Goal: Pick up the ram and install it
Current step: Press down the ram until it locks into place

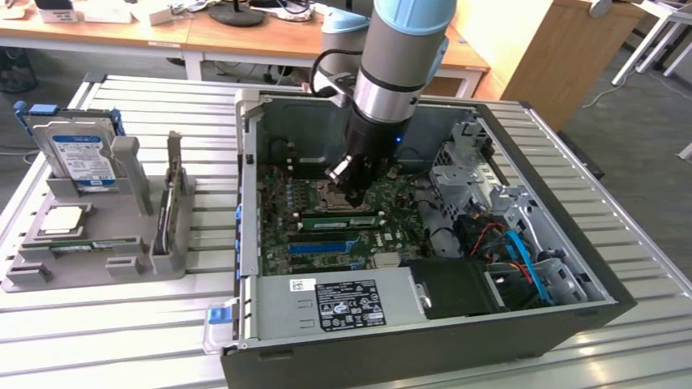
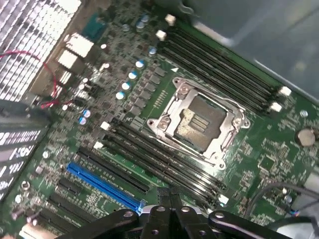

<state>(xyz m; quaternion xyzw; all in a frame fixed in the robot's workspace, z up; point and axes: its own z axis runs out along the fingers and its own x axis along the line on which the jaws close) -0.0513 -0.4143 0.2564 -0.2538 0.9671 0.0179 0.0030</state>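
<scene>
- While hovering over the motherboard [image 1: 357, 235], the gripper [image 1: 343, 177] has its fingers pressed together, pinching nothing visible.
- Ram [image 1: 340, 219]: 1 green stick along the slots, at 6 o'clock from the CPU socket [image 1: 330, 197]; seating cannot be told.
- Risk: an unlatched end could leave it tilted; a downward push would flex the board.

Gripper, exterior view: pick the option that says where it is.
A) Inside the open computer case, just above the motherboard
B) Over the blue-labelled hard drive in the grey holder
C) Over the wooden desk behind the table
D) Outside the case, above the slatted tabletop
A: the gripper reaches down into the open computer case and hangs just above the motherboard, by the CPU socket.
</scene>
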